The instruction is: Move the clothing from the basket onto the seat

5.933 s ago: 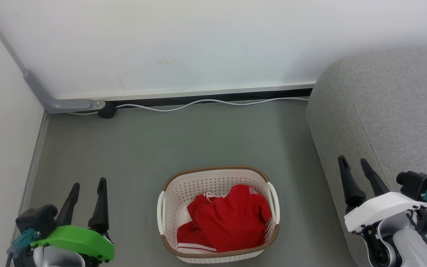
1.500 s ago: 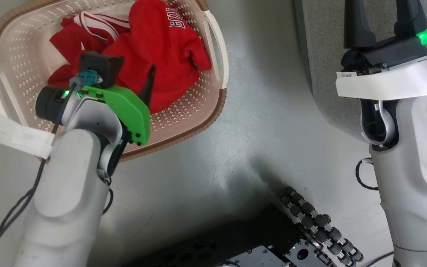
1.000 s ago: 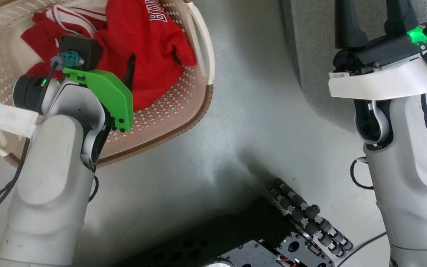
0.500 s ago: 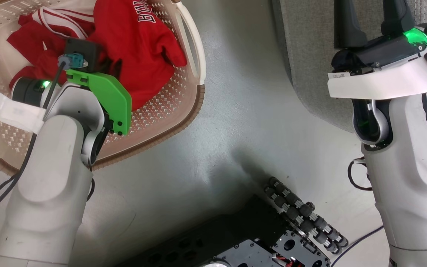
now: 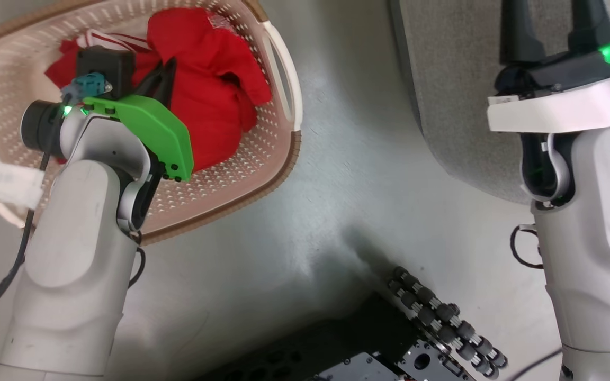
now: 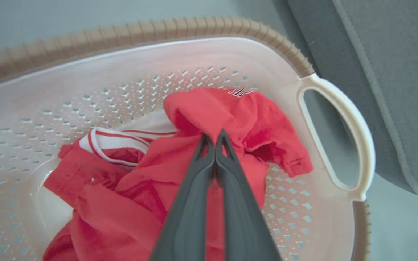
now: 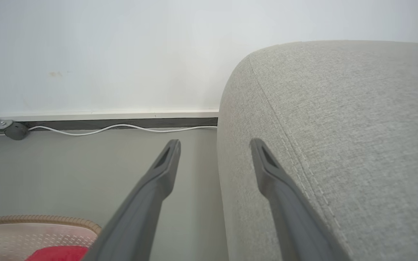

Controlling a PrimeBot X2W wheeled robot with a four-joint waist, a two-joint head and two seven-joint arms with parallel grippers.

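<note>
Pinching clothing (image 6: pixel 238 108), left fingers (image 6: pixel 194 203) closed, striped garment (image 6: pixel 122 136) half buried, basket (image 6: pixel 158 32) cropped

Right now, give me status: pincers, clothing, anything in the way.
Left pincer shut on the clothing, inside the basket. Right pincer open, empty, beside the seat. Basket wall and handle stand between clothing and seat.

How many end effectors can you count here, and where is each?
2. The left end effector is inside the basket, shut on the red clothing; the right end effector is open at the sofa's edge.
</note>
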